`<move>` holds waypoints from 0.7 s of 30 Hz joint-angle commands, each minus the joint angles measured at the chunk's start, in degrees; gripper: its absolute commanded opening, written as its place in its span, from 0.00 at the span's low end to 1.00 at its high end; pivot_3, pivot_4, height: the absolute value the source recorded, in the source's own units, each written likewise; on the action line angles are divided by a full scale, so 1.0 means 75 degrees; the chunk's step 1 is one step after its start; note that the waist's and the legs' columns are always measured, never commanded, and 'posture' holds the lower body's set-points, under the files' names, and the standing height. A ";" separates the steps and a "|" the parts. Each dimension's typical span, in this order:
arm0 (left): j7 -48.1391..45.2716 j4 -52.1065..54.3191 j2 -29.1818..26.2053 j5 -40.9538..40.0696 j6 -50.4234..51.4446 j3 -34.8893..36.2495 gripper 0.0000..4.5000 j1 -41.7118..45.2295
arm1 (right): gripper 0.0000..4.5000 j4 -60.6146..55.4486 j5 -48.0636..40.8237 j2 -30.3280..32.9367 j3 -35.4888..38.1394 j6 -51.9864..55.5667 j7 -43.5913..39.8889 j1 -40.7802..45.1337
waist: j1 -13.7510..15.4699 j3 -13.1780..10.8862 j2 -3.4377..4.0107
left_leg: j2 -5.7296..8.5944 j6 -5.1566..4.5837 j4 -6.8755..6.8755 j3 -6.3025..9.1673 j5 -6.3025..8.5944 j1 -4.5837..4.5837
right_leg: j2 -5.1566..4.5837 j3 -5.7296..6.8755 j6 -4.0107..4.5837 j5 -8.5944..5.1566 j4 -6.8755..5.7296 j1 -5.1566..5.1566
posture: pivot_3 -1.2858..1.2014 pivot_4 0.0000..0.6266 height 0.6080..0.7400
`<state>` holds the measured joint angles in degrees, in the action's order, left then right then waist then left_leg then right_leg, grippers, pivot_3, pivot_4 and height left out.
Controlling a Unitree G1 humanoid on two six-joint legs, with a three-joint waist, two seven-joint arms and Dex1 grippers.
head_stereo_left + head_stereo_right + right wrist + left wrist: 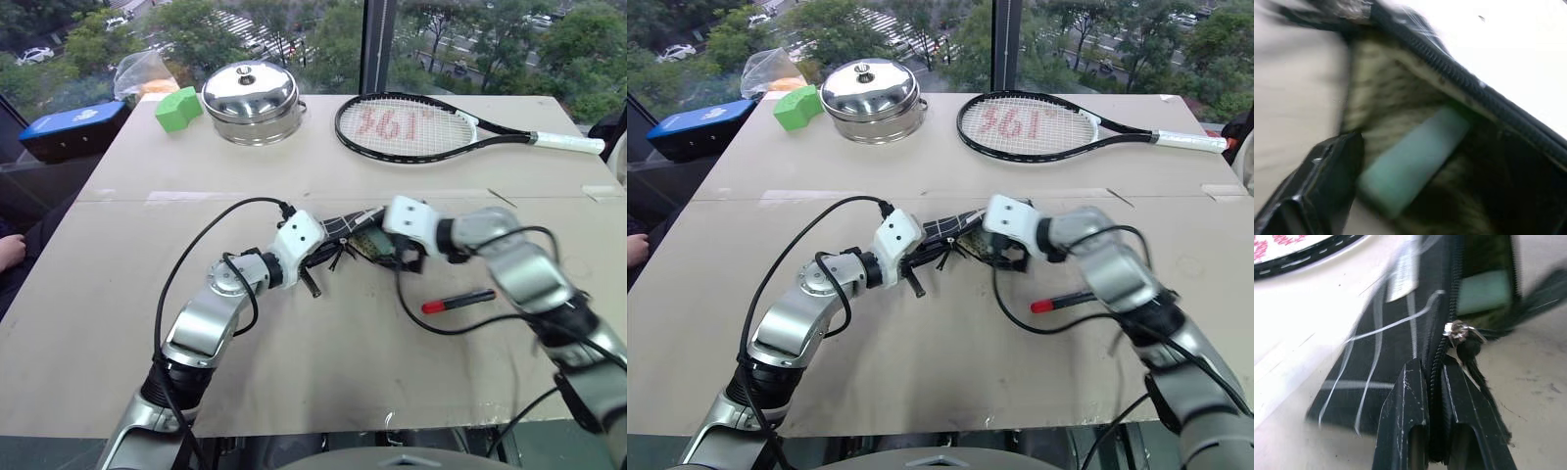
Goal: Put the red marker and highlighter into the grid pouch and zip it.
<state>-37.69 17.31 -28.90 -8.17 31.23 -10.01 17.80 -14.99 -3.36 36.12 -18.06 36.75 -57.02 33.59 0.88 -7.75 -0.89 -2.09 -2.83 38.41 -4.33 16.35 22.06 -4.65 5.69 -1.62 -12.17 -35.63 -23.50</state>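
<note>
Tabletop by the window: left gripper (1432, 416) is clamped on the grid pouch (1381, 357) edge near the zipper; highlighter (1410, 159) lies inside. Your right gripper (407, 257) looks spread at the mouth, holding nothing. Keep the left clamp firm, then fetch the red marker (458, 301), lying just right of the pouch.
</note>
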 commanded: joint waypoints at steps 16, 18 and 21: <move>-0.0504 0.0234 -0.0444 -0.0093 -0.0198 0.0214 0.00 -0.0001 | 0.70 0.1823 0.0683 0.2578 0.0173 -0.2495 -0.1616 -0.1434 | -0.0026 0.0000 -0.0025 | -0.0008 -0.0004 0.0001 -0.0037 0.0002 -0.0038 | 0.0019 -0.0047 0.0019 -0.0013 -0.0011 0.0003 | 0.52 0.24 1.00; -0.0491 0.0310 -0.0465 -0.0113 -0.0144 0.0249 0.00 -0.0029 | 0.49 0.1879 0.0605 0.2518 0.0223 -0.2446 -0.1683 -0.1391 | -0.0012 0.0003 -0.0032 | -0.0011 -0.0002 0.0001 -0.0036 0.0000 -0.0036 | 0.0020 -0.0046 0.0009 -0.0006 -0.0011 0.0003 | 0.52 0.24 1.00; -0.0436 0.0406 -0.0458 -0.0152 -0.0029 0.0303 0.00 -0.0062 | 0.16 0.1410 0.0293 0.2647 0.0564 -0.2104 -0.1777 -0.1560 | -0.0004 0.0003 -0.0033 | -0.0011 -0.0002 0.0005 -0.0038 0.0000 -0.0035 | 0.0014 -0.0046 0.0004 -0.0003 -0.0011 0.0004 | 0.52 0.24 1.00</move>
<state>-41.12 17.39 -32.08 -8.37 30.92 -9.18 17.39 -2.47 -0.14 55.15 -16.11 19.17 -70.18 22.63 0.85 -7.72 -1.14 -2.17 -2.84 38.45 -4.61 16.36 21.81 -4.57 5.35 -1.59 -12.19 -35.71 -23.47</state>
